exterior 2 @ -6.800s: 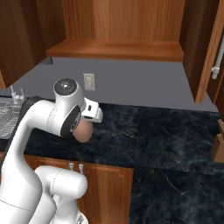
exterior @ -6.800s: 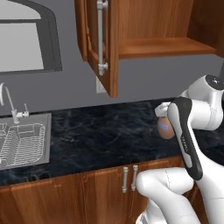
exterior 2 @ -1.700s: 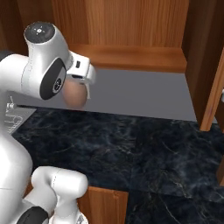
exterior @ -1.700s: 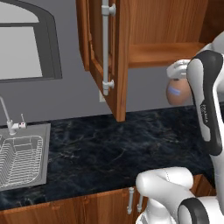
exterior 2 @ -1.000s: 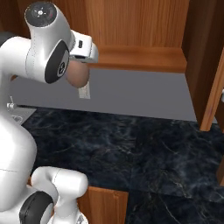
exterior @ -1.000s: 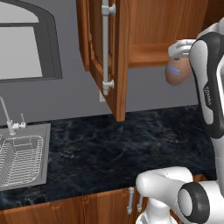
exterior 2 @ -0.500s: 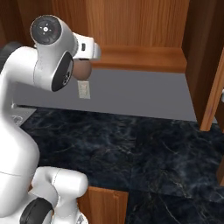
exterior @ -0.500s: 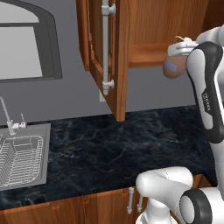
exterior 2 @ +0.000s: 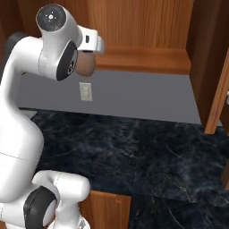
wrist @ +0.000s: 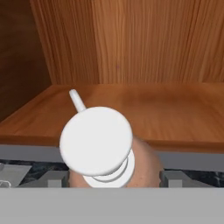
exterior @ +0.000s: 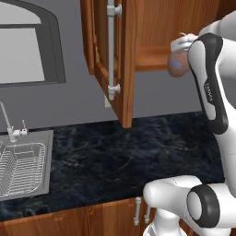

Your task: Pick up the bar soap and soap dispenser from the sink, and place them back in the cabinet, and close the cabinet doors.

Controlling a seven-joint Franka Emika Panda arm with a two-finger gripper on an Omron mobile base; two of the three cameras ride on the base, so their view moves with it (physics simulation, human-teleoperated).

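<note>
The claw (wrist: 112, 177) is closed on the soap dispenser (wrist: 109, 153), its two finger tips (wrist: 54, 178) pressed against either side of the brown body. In the hand view the bottle is seen from above: the round white pump top faces the camera, so its long axis runs along the claw, and the thin spout points up and to the left in that view, toward the cabinet's back wall. In the left base view the soap dispenser (exterior: 177, 64) hangs upright under the white hand, its small blue label turned toward that camera, held in the air level with the front edge of the cabinet (exterior: 154, 57) floor and just in front of it. In the right base view the brown body (exterior 2: 85, 65) shows beneath the wrist, well above the dark marbled counter (exterior 2: 134, 147).

The open cabinet doors flank the opening: the left one (exterior: 115, 60) swung out with its long silver bar handle, the right one (exterior 2: 219, 98) at the far edge. A wall outlet (exterior 2: 85, 91) sits below the bottle. The sink (exterior: 23, 168) with its wire rack lies well to the left.
</note>
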